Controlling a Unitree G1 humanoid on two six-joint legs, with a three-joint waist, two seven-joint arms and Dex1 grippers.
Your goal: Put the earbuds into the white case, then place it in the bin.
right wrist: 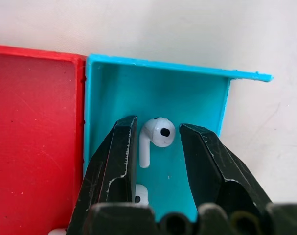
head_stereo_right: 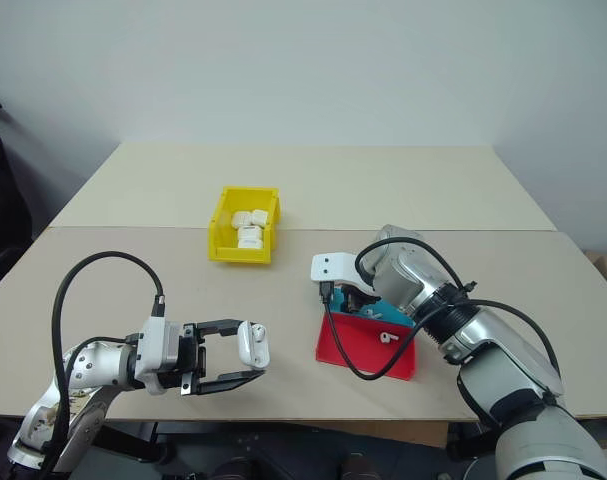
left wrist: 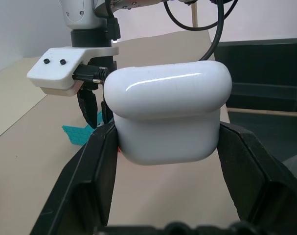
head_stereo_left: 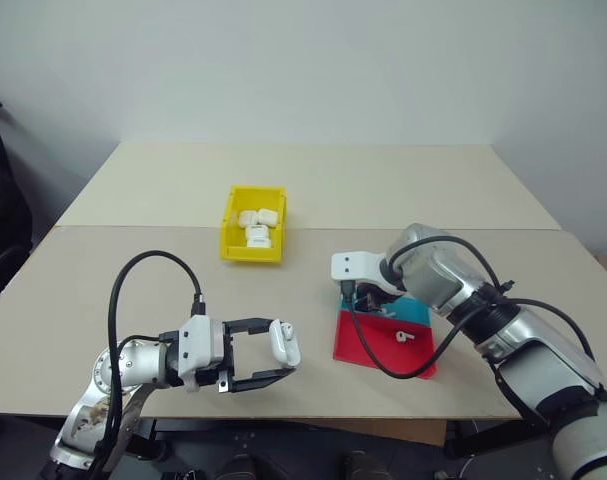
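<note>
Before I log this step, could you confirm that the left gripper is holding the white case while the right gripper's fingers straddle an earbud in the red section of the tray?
Not quite: the earbud between the right gripper fingers lies in the tray's blue section, not the red, as the right wrist view shows. The left gripper does hold the white case.

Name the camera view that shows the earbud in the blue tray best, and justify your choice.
The right wrist view: the earbud lies large on the blue tray, between the right hand's open fingers. In the eye views the right arm covers that spot; they show another earbud on the red tray.
</note>
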